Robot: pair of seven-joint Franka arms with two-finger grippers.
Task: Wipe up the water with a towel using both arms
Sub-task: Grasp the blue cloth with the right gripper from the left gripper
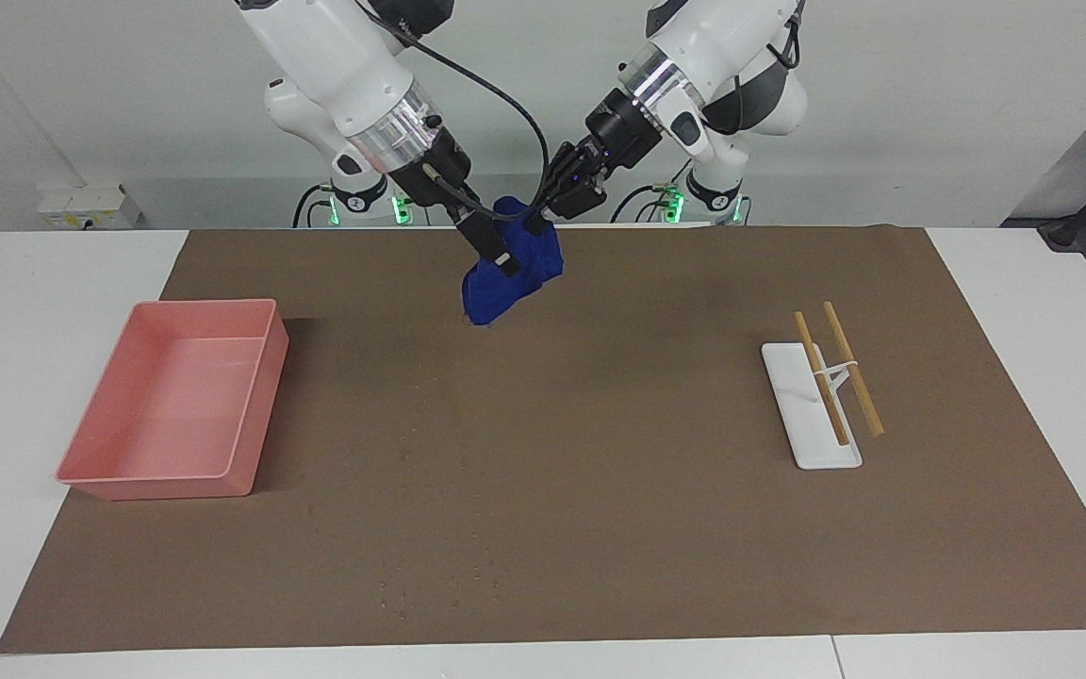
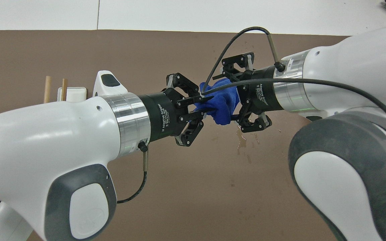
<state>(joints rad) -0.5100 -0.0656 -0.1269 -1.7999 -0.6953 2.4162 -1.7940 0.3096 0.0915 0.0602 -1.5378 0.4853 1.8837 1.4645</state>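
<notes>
Blue towel: soft, light, limp (best taken by a bunched edge); left gripper pinches it, right gripper spread wide alongside.

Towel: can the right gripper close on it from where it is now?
Probably yes. The right gripper is open around the towel, which the left gripper holds up shut; nothing stands between them.

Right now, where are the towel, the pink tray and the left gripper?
towel (image 1: pixel 517 275): facing view, on the hanging blue cloth's middle.
pink tray (image 1: pixel 265 387): facing view, on its side wall.
left gripper (image 2: pixel 202 106): overhead view, between the fingertips pinching the towel.
</notes>
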